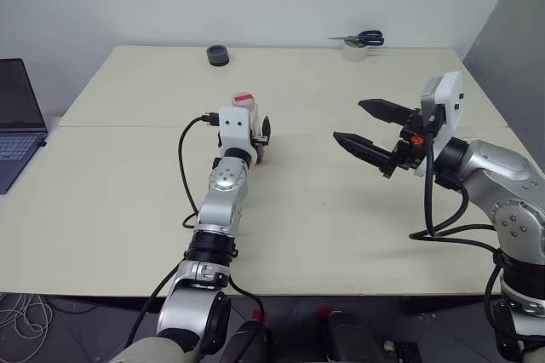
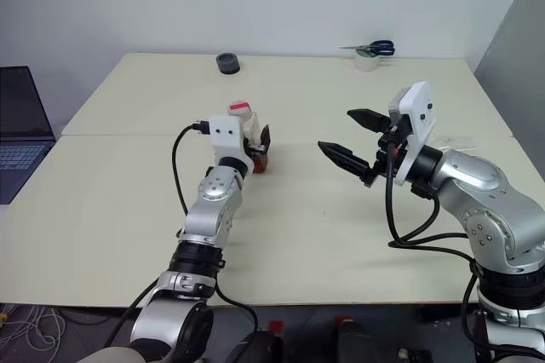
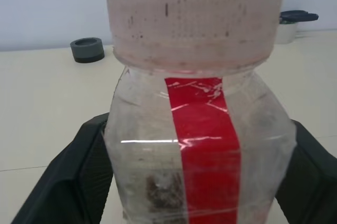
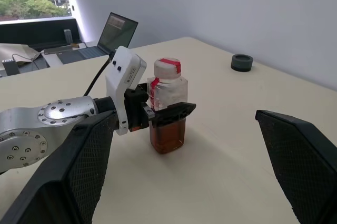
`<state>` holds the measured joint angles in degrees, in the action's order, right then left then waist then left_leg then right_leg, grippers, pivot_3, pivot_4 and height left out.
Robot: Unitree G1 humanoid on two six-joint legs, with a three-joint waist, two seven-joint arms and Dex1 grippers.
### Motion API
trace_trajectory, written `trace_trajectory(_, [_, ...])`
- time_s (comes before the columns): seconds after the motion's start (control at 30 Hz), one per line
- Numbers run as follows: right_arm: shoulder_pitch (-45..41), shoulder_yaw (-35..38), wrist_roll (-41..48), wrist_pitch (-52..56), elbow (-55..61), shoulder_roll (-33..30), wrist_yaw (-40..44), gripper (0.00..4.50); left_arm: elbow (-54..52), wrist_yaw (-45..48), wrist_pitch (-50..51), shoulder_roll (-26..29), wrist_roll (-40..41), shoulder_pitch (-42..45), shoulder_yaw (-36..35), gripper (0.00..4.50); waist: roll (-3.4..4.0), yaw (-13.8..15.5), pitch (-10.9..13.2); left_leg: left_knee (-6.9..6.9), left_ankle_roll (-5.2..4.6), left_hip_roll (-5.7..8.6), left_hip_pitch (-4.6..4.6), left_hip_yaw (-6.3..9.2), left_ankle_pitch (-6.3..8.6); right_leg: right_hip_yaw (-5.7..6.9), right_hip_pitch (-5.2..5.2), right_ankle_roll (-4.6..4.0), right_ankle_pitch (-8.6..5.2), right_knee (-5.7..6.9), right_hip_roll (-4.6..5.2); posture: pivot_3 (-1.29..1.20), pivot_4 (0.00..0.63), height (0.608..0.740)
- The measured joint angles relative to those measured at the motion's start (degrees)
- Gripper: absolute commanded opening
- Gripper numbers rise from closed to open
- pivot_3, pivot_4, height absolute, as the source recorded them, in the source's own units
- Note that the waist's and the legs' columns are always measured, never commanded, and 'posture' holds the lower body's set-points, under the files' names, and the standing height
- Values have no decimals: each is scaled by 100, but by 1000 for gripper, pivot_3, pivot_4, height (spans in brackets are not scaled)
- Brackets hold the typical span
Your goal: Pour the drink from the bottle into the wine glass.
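Upright, squarish clear plastic bottle [image 4: 168, 109] between the left gripper's [image 4: 169, 112] parted jaws; right gripper's [image 1: 369, 130] jaws spread wide.

A clear plastic bottle [image 4: 167, 109] with 1 red vertical label strip and a white cap banded in red holds reddish-amber drink [image 4: 167, 135] on a pale cream table [image 1: 324, 210]. The left gripper [image 4: 167, 113] and right gripper [image 1: 369, 129] each show 2 black fingers below white housings and silver-grey arms. Farther back: a dark grey ring [image 1: 218, 55], blue-handled scissors [image 1: 368, 37] atop a whitish tape roll [image 1: 354, 50], and a dark laptop [image 1: 17, 120].
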<state>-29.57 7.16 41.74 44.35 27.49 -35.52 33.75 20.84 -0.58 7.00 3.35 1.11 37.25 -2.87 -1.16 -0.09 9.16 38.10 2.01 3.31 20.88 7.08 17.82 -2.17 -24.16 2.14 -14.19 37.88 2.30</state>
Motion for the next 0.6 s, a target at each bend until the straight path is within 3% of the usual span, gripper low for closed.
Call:
trace_trajectory(0.1, [0,0,2,0,0,0,0,4500,-7,5,-17,-35,13,-29,6,2210,0,0,0,0,0,0,0,0,0,0,0,0,0,0,0,0,150,740])
trace_trajectory(0.17, [0,0,2,0,0,0,1,4500,-9,6,-24,-37,17,-36,6,1823,0,0,0,0,0,0,0,0,0,0,0,0,0,0,0,0,150,740])
trace_trajectory(0.6, [96,-32,-10,-10,0,78,-10,4500,-142,133,152,14,29,-54,19,1818,0,-1,0,0,0,0,0,-1,0,0,-1,0,0,1,0,0,150,740])
